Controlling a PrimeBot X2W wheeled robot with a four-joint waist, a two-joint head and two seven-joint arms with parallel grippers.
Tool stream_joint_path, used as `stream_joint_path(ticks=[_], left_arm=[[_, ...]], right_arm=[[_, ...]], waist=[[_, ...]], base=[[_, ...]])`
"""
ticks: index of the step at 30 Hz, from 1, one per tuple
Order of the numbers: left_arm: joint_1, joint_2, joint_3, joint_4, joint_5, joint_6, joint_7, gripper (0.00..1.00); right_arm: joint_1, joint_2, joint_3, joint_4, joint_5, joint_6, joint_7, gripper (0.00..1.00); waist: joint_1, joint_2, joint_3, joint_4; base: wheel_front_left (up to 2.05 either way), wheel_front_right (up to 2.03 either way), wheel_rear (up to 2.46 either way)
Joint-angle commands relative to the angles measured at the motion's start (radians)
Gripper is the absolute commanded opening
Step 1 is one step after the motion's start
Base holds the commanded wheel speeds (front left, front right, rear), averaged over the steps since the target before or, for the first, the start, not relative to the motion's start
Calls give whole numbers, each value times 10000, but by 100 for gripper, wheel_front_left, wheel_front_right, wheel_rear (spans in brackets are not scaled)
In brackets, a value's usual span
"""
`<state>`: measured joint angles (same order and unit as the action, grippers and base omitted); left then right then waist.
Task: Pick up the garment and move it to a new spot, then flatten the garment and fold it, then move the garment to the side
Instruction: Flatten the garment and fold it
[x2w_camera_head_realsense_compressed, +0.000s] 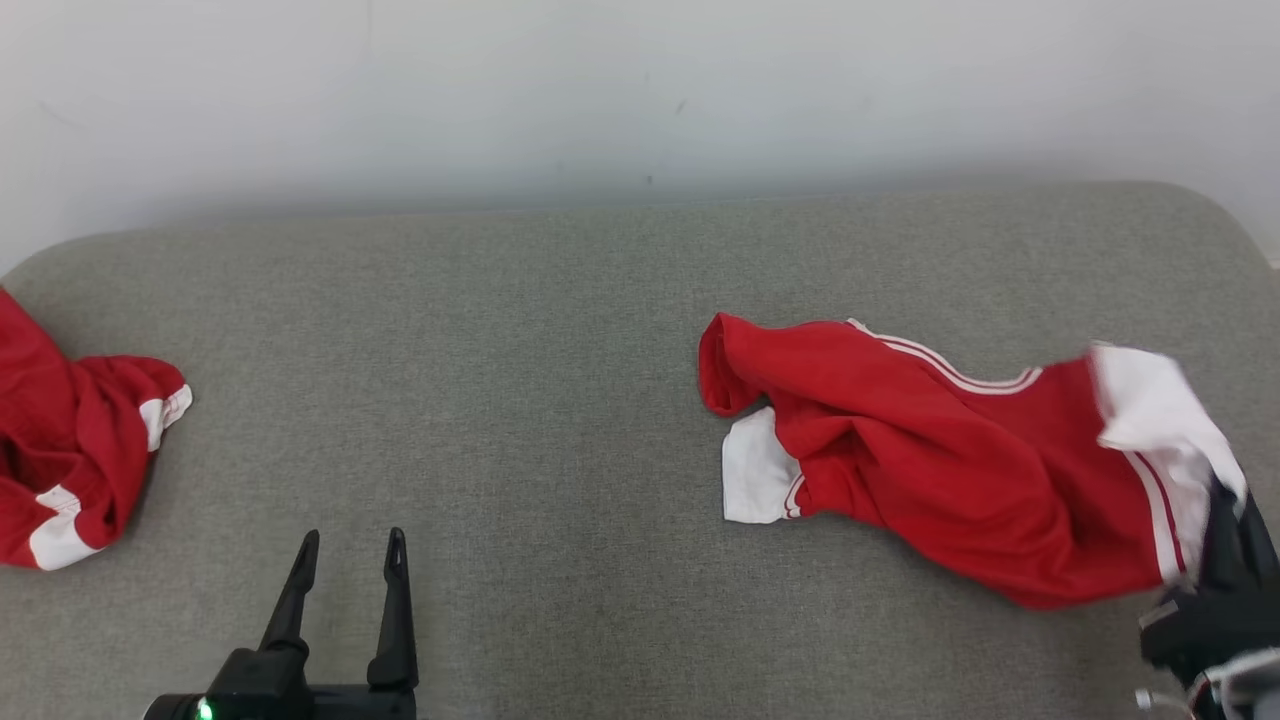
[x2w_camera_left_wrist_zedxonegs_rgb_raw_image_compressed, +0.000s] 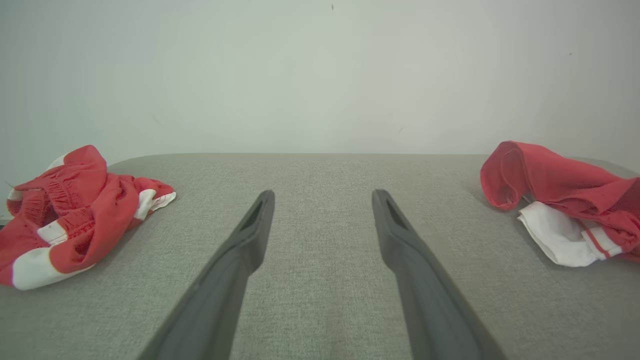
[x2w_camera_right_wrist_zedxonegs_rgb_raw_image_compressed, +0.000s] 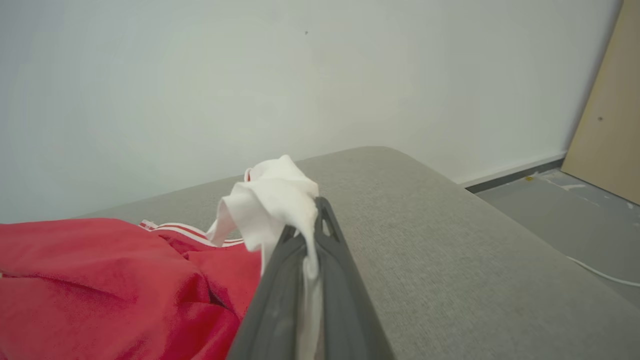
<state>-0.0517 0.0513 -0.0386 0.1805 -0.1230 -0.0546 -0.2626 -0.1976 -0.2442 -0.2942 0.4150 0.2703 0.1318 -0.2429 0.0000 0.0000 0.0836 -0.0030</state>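
A red garment (x2w_camera_head_realsense_compressed: 930, 460) with white trim lies crumpled on the right half of the grey cushion (x2w_camera_head_realsense_compressed: 540, 330). My right gripper (x2w_camera_head_realsense_compressed: 1225, 500) is shut on the garment's white band at its right end; in the right wrist view the white cloth (x2w_camera_right_wrist_zedxonegs_rgb_raw_image_compressed: 272, 200) bunches up out of the pinched fingers (x2w_camera_right_wrist_zedxonegs_rgb_raw_image_compressed: 330, 250), with the red body (x2w_camera_right_wrist_zedxonegs_rgb_raw_image_compressed: 110, 280) trailing to the left. My left gripper (x2w_camera_head_realsense_compressed: 352, 550) stands open at the lower left with nothing between its fingers; in the left wrist view the garment (x2w_camera_left_wrist_zedxonegs_rgb_raw_image_compressed: 565, 195) lies off to the right of the fingers (x2w_camera_left_wrist_zedxonegs_rgb_raw_image_compressed: 250, 240).
A second red and white garment (x2w_camera_head_realsense_compressed: 70, 450) lies bunched at the cushion's left edge, also in the left wrist view (x2w_camera_left_wrist_zedxonegs_rgb_raw_image_compressed: 75, 210). A pale wall (x2w_camera_head_realsense_compressed: 640, 90) runs behind the cushion. Past the cushion's right end are floor (x2w_camera_right_wrist_zedxonegs_rgb_raw_image_compressed: 575, 200) and a tan panel (x2w_camera_right_wrist_zedxonegs_rgb_raw_image_compressed: 610, 115).
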Motion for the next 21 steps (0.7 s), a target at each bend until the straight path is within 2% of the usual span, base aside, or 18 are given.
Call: stream_joint_path(ticks=[1,4,5,6,7,10,16,21], left_arm=[[-57,-15,-53,38,-71,-37,-34,100],[-13,-12,-114,40,-120,-9,-34,100],[21,-15,-120,49,-123,-8,-34,100],[49,-14,-133,69,-107,-20,-34,100],[71,-14,-136,81,-83,-29,-34,100],[90,-12,-86,99,-37,-50,-34,100],[26,-13,-129,103,25,-61,-34,100],[-99,-14,-174,154,-37,-128,-34,100]], right_arm=[[348,217,-196,19,268,-22,-31,0],[924,473,-552,26,462,-22,16,0],[1085,561,-607,3,428,-22,13,23],[1183,615,-653,-40,386,-22,-14,78],[1243,702,-699,-123,371,-22,-57,100],[1364,956,-828,-655,153,-22,-157,100],[1420,1022,-992,-1702,-105,-22,-222,100],[1408,1043,-414,-2335,-423,-22,-229,100]], waist=[[0,0,-19,-60],[0,0,-14,-157],[0,0,-7,-197],[0,0,0,-228],[0,0,1,-258],[0,0,-13,-347],[0,0,-62,-400],[0,0,-74,-270]], base=[[0,0,0],[0,0,0],[0,0,0],[0,0,0],[0,0,0],[0,0,0],[0,0,0],[0,0,0]])
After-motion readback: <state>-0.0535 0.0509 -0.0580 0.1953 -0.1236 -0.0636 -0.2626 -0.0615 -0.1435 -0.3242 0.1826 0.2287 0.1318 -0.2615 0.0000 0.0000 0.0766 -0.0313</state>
